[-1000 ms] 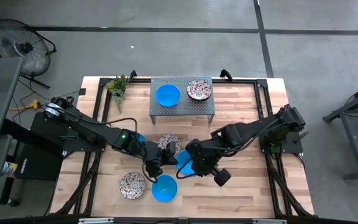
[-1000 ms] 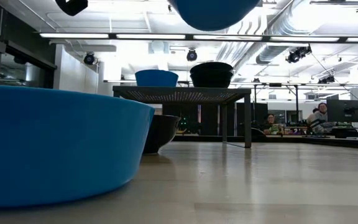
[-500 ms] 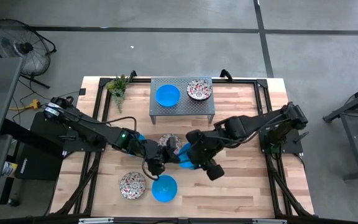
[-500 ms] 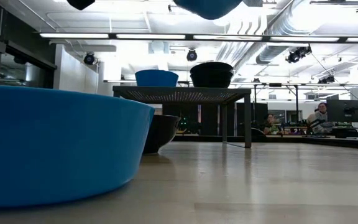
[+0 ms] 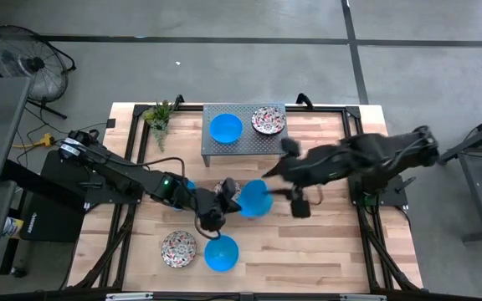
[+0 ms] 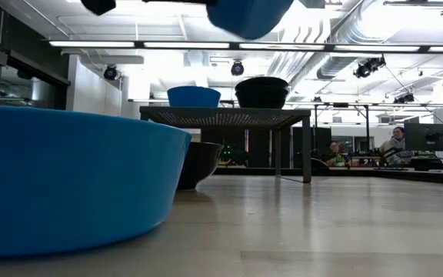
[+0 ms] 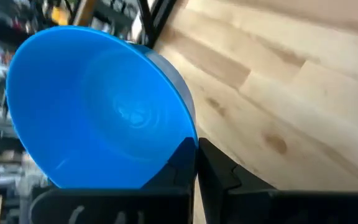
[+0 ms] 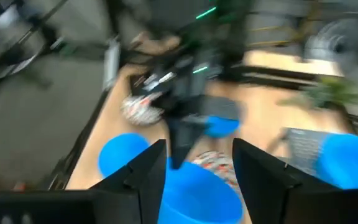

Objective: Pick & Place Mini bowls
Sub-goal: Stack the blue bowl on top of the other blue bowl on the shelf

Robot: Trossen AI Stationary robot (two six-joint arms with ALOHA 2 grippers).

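A bright blue mini bowl (image 5: 254,199) hangs over the middle of the table, and my left gripper (image 5: 224,207) is shut on it. In the low view the bowl (image 6: 248,11) shows well above the tabletop. My right gripper (image 5: 277,191) stands open just to the right of this bowl. In the right wrist view its fingers stand apart above the bowl (image 8: 197,193) without touching it. On the table rest a blue bowl (image 5: 221,252), a floral bowl (image 5: 178,248) and another floral bowl (image 5: 227,189) that is partly hidden. My left gripper (image 7: 196,146) pinches the blue bowl's rim (image 7: 188,138), one finger inside the bowl and one outside. The fingers come roughly level from the table's left. The bowl is lifted clear of the table and tilted.
A grey perforated rack (image 5: 279,144) at the far middle carries a blue bowl (image 5: 225,128) and a floral bowl (image 5: 268,119). A small potted plant (image 5: 159,117) stands at the far left. Another blue bowl (image 5: 184,187) peeks out behind my left arm.
My right gripper has opened, let go of the blue bowl and drawn up and toward the table's far edge. The bowl stays in my left gripper, lifted clear, and has shifted a little toward the far edge.
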